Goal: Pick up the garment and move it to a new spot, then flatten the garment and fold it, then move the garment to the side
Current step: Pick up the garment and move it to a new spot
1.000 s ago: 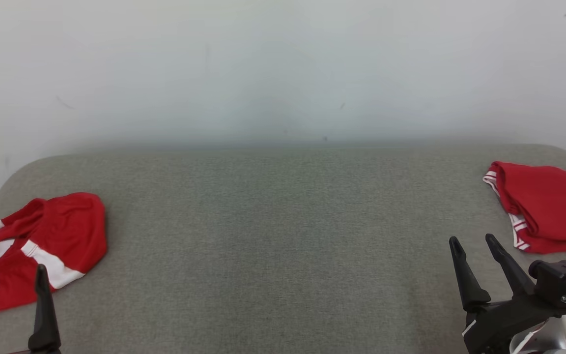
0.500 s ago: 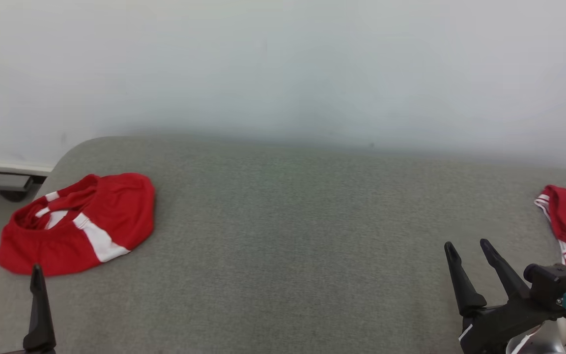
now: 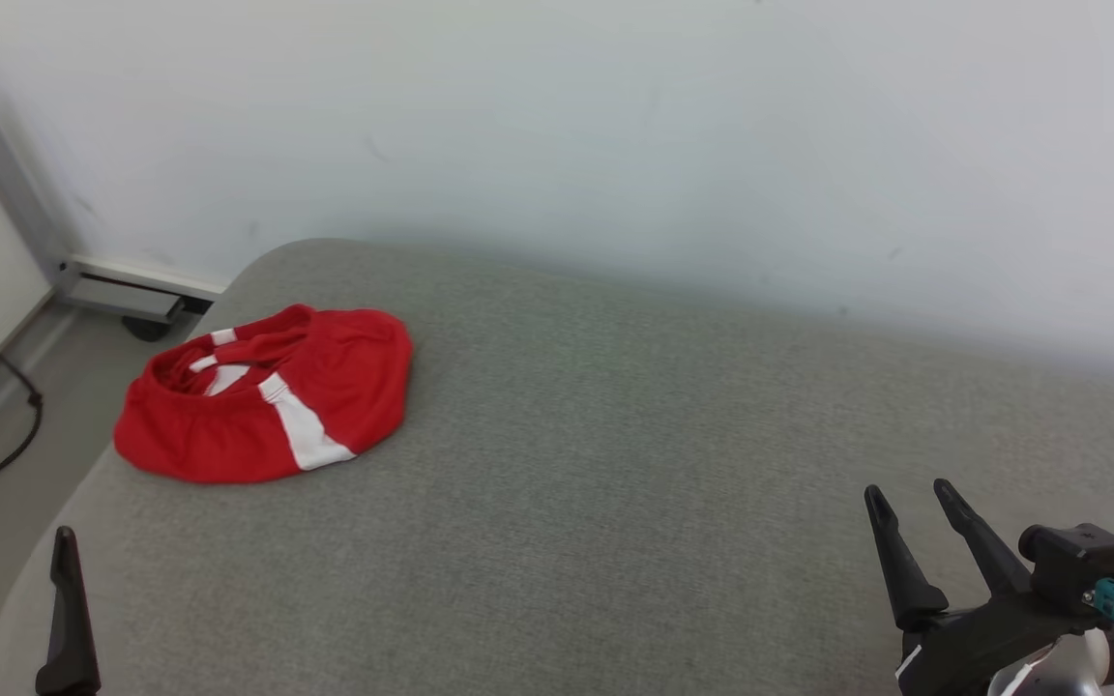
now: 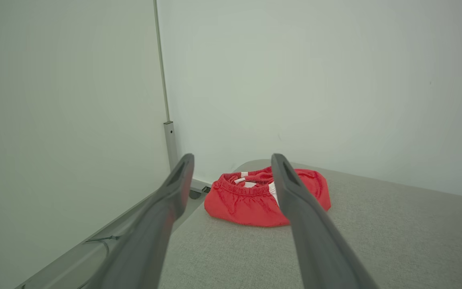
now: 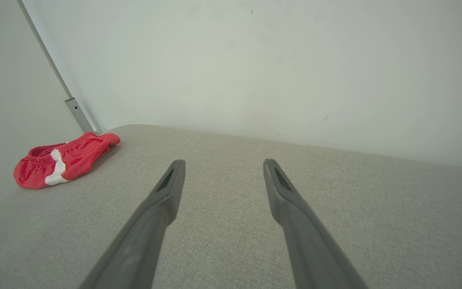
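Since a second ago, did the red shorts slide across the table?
No. The red shorts still lie by the table corner; the camera turned left.

The left gripper point(image 3: 12, 546) points its two long dark fingers upright, spread wide and empty. The right gripper point(image 3: 907, 493) is spread just as wide and empty, its fingers leaning left, with its dark wrist housing point(image 3: 1079, 565) and pale forearm point(image 3: 1050, 677) just behind it.

1. The garment point(image 3: 267, 396) lies on the worktop point(image 3: 615, 483), at its far left corner.
2. The wall point(image 3: 615, 145) stands behind the worktop.
3. The left end effector point(image 3: 14, 541) is near-left and the right end effector point(image 3: 908, 489) near-right.
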{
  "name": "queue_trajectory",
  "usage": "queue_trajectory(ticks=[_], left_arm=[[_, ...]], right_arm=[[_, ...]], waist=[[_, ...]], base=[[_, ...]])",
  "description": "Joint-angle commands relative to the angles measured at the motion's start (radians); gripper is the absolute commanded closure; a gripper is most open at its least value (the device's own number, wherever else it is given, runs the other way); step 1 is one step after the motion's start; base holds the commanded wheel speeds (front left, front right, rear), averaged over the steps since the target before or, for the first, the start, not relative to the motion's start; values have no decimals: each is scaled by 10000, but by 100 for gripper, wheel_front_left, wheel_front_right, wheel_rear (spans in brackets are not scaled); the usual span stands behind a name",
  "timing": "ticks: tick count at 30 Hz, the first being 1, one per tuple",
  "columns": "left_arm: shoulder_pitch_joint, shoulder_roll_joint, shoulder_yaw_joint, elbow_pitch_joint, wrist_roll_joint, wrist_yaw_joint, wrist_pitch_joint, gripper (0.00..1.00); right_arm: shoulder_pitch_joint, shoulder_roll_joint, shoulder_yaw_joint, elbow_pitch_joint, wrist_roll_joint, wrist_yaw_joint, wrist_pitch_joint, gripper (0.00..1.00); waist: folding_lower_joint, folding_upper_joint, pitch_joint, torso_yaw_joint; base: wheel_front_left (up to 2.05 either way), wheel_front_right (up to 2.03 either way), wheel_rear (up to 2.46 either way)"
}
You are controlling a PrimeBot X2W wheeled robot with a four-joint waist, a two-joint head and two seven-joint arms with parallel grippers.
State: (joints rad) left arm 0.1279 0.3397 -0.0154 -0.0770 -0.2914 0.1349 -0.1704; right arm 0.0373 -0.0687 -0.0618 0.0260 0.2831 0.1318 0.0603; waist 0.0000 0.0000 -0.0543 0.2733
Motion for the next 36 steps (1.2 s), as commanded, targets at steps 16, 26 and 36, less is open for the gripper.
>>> queue_trajectory(ticks=[16, 26, 36], left_arm=[[150, 242, -41, -124, -143, 69, 142, 0], [176, 280, -89, -83, -167, 108, 110, 0], [-657, 178, -363, 187, -265, -98, 21, 0]], right_arm=[[-42, -37, 196, 202, 85, -22, -79, 0], [-80, -41, 303, 262, 123, -22, -85, 0], [-228, -223, 473, 165, 163, -22, 27, 0]], waist=[[0, 0, -66, 1274], [0, 0, -88, 1398], [0, 0, 100, 971]], base=[[0, 0, 0], [0, 0, 0], [0, 0, 0]])
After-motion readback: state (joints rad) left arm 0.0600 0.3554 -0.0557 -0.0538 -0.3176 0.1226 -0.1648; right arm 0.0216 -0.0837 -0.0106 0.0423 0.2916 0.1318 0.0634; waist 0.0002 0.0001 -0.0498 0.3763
